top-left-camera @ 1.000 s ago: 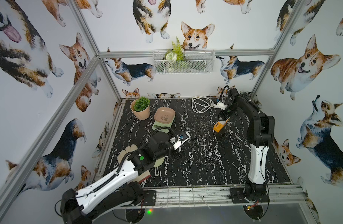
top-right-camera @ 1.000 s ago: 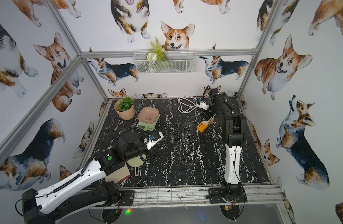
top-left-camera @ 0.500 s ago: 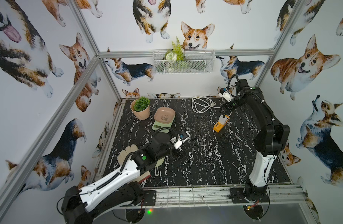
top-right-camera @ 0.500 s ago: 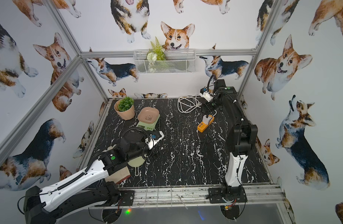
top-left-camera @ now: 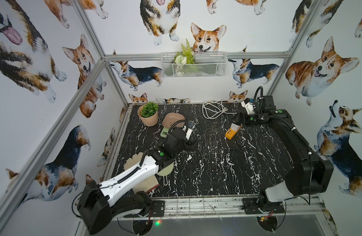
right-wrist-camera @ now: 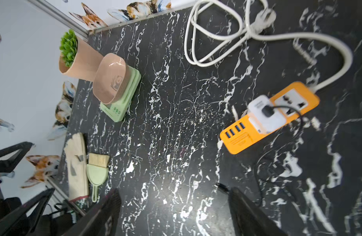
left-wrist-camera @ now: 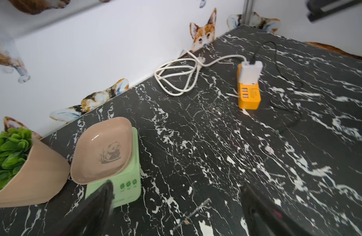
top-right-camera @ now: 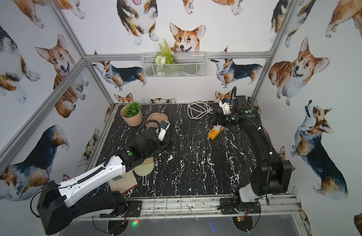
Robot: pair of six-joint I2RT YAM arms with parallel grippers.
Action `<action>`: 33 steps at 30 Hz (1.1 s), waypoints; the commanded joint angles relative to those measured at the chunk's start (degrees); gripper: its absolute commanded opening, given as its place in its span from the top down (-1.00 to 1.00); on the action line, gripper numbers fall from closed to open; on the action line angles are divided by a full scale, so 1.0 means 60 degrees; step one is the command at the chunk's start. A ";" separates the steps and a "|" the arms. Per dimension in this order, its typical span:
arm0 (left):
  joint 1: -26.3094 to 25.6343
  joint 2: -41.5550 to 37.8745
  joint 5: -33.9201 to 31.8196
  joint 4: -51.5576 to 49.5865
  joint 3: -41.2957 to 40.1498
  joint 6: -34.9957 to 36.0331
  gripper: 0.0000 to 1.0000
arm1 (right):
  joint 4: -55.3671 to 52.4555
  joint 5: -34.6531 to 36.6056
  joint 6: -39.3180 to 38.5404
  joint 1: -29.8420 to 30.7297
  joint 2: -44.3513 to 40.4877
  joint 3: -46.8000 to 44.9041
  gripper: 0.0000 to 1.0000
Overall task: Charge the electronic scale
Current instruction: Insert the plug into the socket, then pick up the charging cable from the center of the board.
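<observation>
Above the table (right-wrist-camera: 176,126), left hand (left-wrist-camera: 176,190) and right hand (right-wrist-camera: 174,192) gape empty; fetching the black cable's loose plug (right-wrist-camera: 222,186) for the electronic scale (left-wrist-camera: 108,161) seems next, needing a fine pinch.

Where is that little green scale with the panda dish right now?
In both top views the electronic scale sits on the robot's left side, toward the back wall, right beside the potted plant.
</observation>
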 commanded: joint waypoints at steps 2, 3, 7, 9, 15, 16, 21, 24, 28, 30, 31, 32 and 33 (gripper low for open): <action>0.1367 0.0637 0.0010 -0.0935 0.0937 -0.1140 -1.00 | 0.0780 -0.0254 0.2501 0.0088 -0.0906 -0.1615 -0.68; 0.1644 0.0712 0.0014 -0.0963 0.1024 -0.1221 -1.00 | 0.0601 -0.0075 0.2495 0.0161 -0.1025 -0.1846 -0.68; 0.3047 0.1280 0.0932 -0.1725 0.1809 -0.1997 -1.00 | -0.0140 0.0473 0.2559 0.0381 -0.1187 -0.2608 -0.65; 0.3565 0.1704 0.1246 -0.2233 0.2279 -0.2147 -1.00 | -0.0116 0.0557 0.2724 0.0388 -0.1229 -0.3002 -0.59; 0.3924 0.2657 0.2130 -0.3272 0.3343 -0.2255 -0.97 | 0.0243 0.1505 0.3148 0.0569 -0.1315 -0.4087 -0.48; 0.3910 0.2652 0.2612 -0.3108 0.3259 -0.2325 -0.92 | 0.0262 0.1522 0.2940 0.0604 -0.1264 -0.4124 -0.46; 0.2654 0.2689 0.3851 -0.1852 0.2704 -0.1997 -0.85 | 0.0240 0.1949 0.1044 0.0649 -0.0872 -0.4101 -0.24; 0.2027 0.2937 0.4357 -0.1263 0.2519 -0.2118 -0.84 | 0.0548 0.2101 0.0193 0.0665 -0.0594 -0.4123 -0.05; 0.1520 0.3394 0.4794 -0.1246 0.2704 -0.2132 -0.77 | 0.0335 0.3222 -0.0257 0.1084 0.0116 -0.3572 -0.04; 0.1330 0.3604 0.4848 -0.1369 0.2826 -0.2120 -0.75 | 0.0155 0.3538 -0.0581 0.1367 0.0524 -0.3191 -0.04; 0.1262 0.3686 0.4877 -0.1438 0.2862 -0.2106 -0.73 | 0.0145 0.3770 -0.0697 0.1474 0.0759 -0.3039 -0.04; 0.1193 0.3738 0.4950 -0.1470 0.2887 -0.2114 -0.72 | 0.0070 0.3845 -0.0905 0.1544 0.1048 -0.2884 -0.05; 0.1144 0.3757 0.4992 -0.1470 0.2880 -0.2109 -0.72 | 0.0023 0.3850 -0.1076 0.1574 0.1268 -0.2753 -0.06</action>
